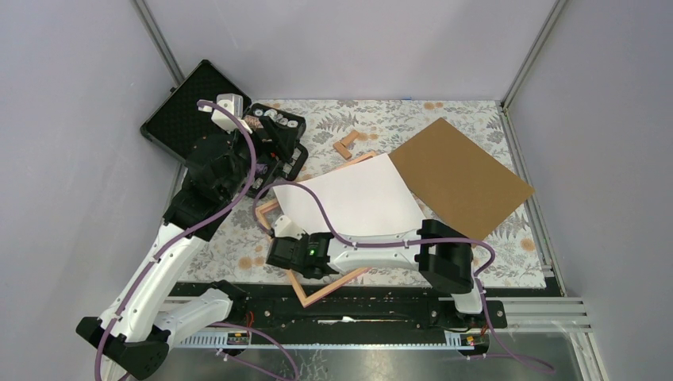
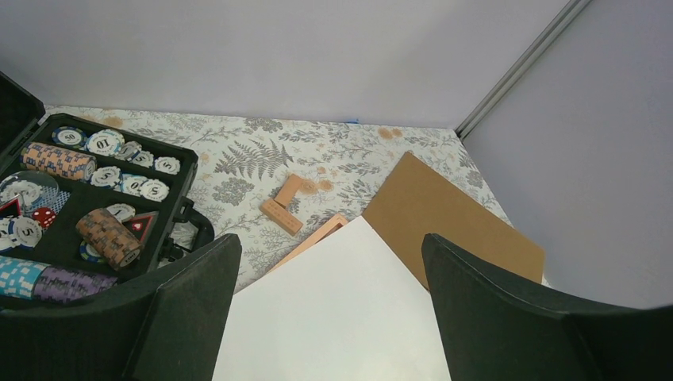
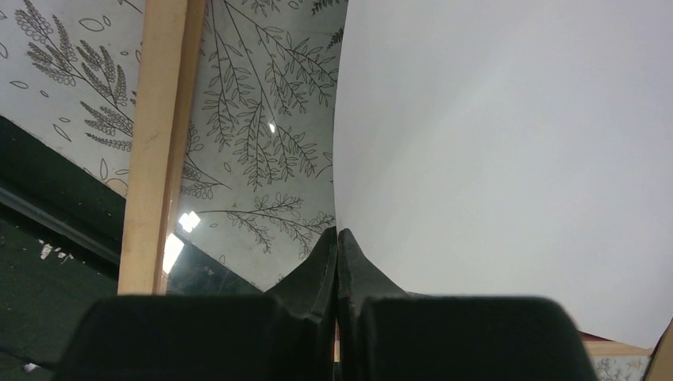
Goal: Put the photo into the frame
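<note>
The right tool [image 3: 336,238] has its two dark fingers [image 3: 305,278] pressed tight together. The left edge of the photo [image 3: 508,151], plain white side showing, runs down into them and is apparently nipped between the tips. Left of the sheet lies the leaf-patterned surface [image 3: 254,119], with a few bright glints on it. Beside that, one pinkish-orange rail of the frame [image 3: 159,143] runs up the view, and another piece of rail peeks out below the photo at lower right.
</note>
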